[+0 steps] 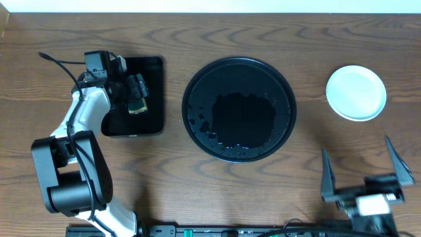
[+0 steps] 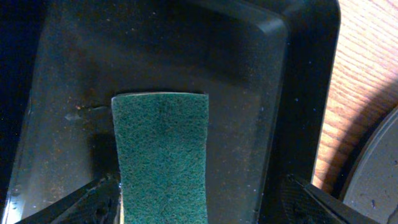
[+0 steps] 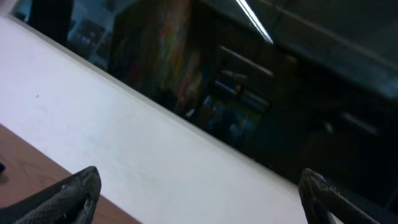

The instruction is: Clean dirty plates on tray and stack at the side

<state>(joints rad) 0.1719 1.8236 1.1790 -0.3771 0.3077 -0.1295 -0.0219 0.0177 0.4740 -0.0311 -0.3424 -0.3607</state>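
— Where was the left gripper [image 2: 196,208]?
— Spread wide above the small tray [image 2: 273,74], with the sponge [image 2: 161,155] between its fingers, apparently loose.
— And the plates [image 1: 356,92]?
— Stacked ahead of the right gripper [image 1: 362,172], whose jaws were released. The round tray [image 1: 239,108] lay to its left.

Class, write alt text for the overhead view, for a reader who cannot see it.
A large round glossy black tray sits mid-table holding no plates; a pale round plastic plate rests to its right. The left claw hangs open over a green sponge in a small rectangular black tray; the right claw is open at the near edge.
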